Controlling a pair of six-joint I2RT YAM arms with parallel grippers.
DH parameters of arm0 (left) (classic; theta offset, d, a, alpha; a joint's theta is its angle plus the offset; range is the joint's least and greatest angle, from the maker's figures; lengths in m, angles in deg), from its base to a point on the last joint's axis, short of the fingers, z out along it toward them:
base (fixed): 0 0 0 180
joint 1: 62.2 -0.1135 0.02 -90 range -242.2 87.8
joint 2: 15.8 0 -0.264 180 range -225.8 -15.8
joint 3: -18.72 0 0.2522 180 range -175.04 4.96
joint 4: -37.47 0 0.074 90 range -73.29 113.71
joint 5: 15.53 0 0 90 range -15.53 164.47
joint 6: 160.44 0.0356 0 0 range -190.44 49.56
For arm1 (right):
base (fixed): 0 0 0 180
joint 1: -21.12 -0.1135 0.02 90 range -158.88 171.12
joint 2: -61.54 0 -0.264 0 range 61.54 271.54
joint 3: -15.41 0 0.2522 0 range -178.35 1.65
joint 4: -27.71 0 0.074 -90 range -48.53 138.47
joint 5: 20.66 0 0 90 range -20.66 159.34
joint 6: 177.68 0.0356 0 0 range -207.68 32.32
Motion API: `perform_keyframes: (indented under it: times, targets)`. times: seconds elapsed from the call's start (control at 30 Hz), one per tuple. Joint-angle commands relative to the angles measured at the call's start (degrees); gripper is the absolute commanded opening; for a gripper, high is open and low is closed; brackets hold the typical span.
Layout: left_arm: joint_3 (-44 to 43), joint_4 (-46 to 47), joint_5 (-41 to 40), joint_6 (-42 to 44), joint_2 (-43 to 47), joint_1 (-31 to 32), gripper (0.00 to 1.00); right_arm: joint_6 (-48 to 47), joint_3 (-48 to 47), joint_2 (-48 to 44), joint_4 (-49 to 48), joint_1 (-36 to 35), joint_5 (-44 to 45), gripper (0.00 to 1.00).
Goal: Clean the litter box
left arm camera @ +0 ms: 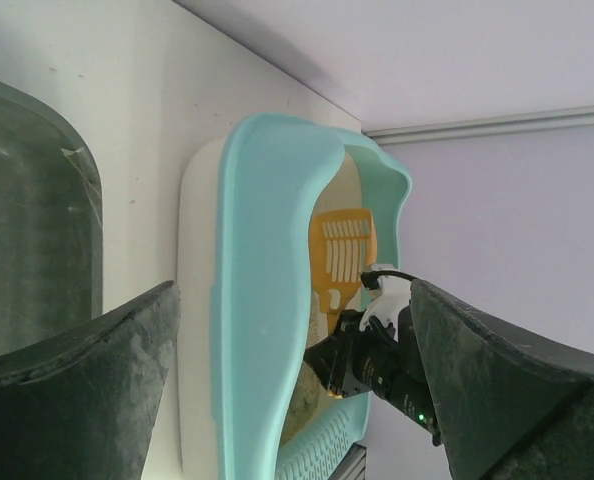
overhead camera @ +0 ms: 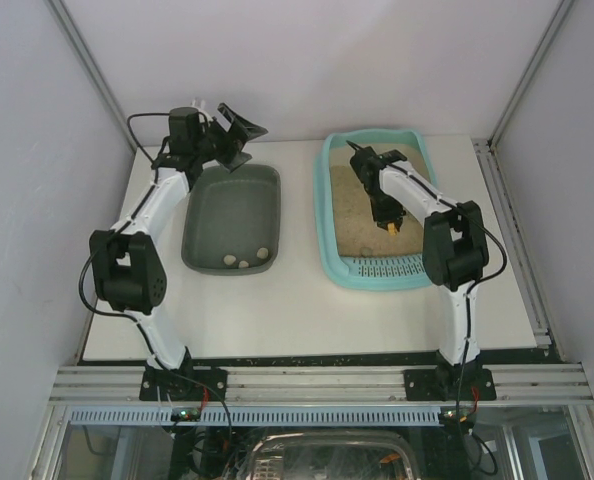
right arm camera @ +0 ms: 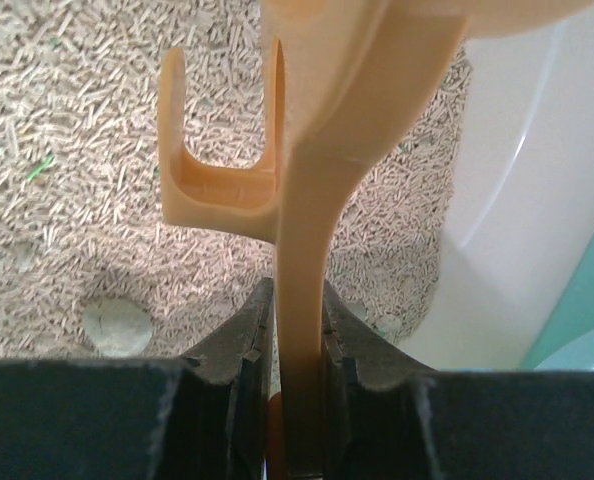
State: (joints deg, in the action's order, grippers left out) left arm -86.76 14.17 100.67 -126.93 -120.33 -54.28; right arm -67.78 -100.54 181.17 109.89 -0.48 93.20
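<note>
**Scoop gripped, clump lying off to its side**

The litter box point(left arm camera: 257, 300) sits on the table point(overhead camera: 297, 310), with its perforated strip point(overhead camera: 377, 271) at the end nearest the arms. Inside it the right fingers point(right arm camera: 239, 345) are clamped tight on the thin handle of the orange scoop point(right arm camera: 307, 230), held low over the litter. The scoop's long axis runs along the box's length. From the left arm's camera, the slotted blade lies on the far-end side of those fingers.

What counts now is a grey clump point(right arm camera: 117, 325) resting on the litter close by the fingers. In the right wrist view it lies left of the handle, level with the handle rather than out ahead of the blade. I'd judge the blade must come back and swing toward that side to get under it. A straight push forward would likely miss.

The left fingers point(left arm camera: 87, 370) are spread wide and hold nothing. They hang well off to the litter box's left, about level with its far end, so the right arm is plainly the nearer. The dark tub point(overhead camera: 232, 215) stands left of the box with a few pale lumps point(overhead camera: 245, 260) in it, probably where scooped waste goes.
</note>
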Motion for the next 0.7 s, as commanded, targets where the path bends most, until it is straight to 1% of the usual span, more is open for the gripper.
perform_keyframes:
  times: [0.0,0.3,0.4,0.47,0.53,0.6,0.67]
  targets:
    - [-0.36,1.73,1.95,-0.88,1.96,-1.03,1.00,-0.81,-4.85,3.01,2.35,1.55,3.65,0.00]
    - [0.14,1.89,2.19,-1.86,2.34,-4.05,1.00,-2.72,-11.60,10.02,1.13,2.86,4.67,0.00]
    - [0.15,1.91,2.23,-1.89,1.63,-4.61,1.00,-3.26,-13.89,12.55,1.25,3.06,3.37,0.00]
    - [0.00,1.89,2.45,-2.09,1.24,-4.84,1.00,-4.21,-14.11,12.77,-0.03,2.98,-0.92,0.00]
    - [-0.11,1.89,2.46,-2.08,0.93,-5.00,1.00,-5.09,-13.05,11.83,-2.02,3.05,-7.90,0.00]
    - [-0.05,1.89,2.17,-2.06,0.91,-5.20,1.00,-5.64,-10.91,9.03,-4.43,3.06,-15.38,0.00]
    - [0.05,1.89,2.02,-2.05,0.91,-5.51,1.00,-5.31,-7.80,5.22,-7.09,3.28,-20.49,0.00]
